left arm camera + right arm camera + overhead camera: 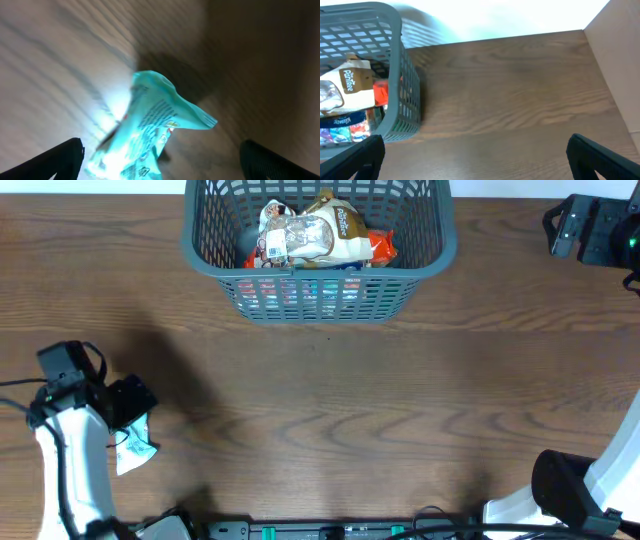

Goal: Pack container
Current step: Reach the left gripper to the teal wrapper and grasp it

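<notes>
The container (318, 265) is a dark grey slotted basket at the far middle of the table. It holds several snack packets, with a beige one (335, 232) on top. It also shows at the left of the right wrist view (395, 60). A teal and white packet (135, 450) lies on the table at the near left. My left gripper (130, 412) hovers over it, open. In the left wrist view the packet (150, 125) lies between the spread fingers (160, 167). My right gripper (562, 225) is open and empty at the far right, right of the container, its fingers (480, 165) wide apart.
The wooden table (330, 400) stretches between the container and the packet. A pale wall or panel (620, 65) borders the table's right edge in the right wrist view. The right arm's base (565, 490) stands at the near right.
</notes>
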`<state>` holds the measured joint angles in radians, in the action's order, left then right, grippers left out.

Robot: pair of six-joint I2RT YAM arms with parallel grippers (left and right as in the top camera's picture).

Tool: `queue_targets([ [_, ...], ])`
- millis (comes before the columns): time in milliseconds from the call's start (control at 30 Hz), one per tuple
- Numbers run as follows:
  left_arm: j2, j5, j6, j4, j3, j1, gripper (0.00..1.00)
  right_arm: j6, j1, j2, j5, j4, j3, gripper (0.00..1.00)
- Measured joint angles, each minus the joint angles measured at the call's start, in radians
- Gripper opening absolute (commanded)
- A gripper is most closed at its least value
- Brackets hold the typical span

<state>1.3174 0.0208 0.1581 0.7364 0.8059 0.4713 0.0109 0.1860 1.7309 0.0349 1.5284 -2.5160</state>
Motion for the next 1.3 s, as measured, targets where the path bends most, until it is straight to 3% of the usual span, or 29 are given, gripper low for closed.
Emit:
queue_targets([
  [700, 0.205, 0.072, -0.059, -0.053, -0.103, 0.000, 0.99, 0.000, 0.000, 0.000, 0.000, 0.000, 0.000, 0.99],
  [967, 0.205, 0.067, -0.064, -0.084, -0.103, 0.000, 0.67, 0.000, 0.000, 0.000, 0.000, 0.001, 0.000, 0.99],
  [1033, 0.205, 0.069, -0.064, -0.088, -0.103, 0.000, 0.53, 0.000, 0.000, 0.000, 0.000, 0.003, 0.000, 0.99],
  [1100, 0.205, 0.074, -0.063, -0.089, -0.101, 0.001, 0.45, 0.000, 0.000, 0.000, 0.000, 0.007, 0.000, 0.99],
  [1200, 0.205, 0.095, -0.063, -0.085, -0.093, 0.001, 0.22, 0.000, 0.000, 0.000, 0.000, 0.010, 0.000, 0.99],
  [1300, 0.205, 0.138, -0.065, -0.056, -0.055, 0.002, 0.06, 0.000, 0.000, 0.000, 0.000, 0.012, 0.000, 0.99],
])
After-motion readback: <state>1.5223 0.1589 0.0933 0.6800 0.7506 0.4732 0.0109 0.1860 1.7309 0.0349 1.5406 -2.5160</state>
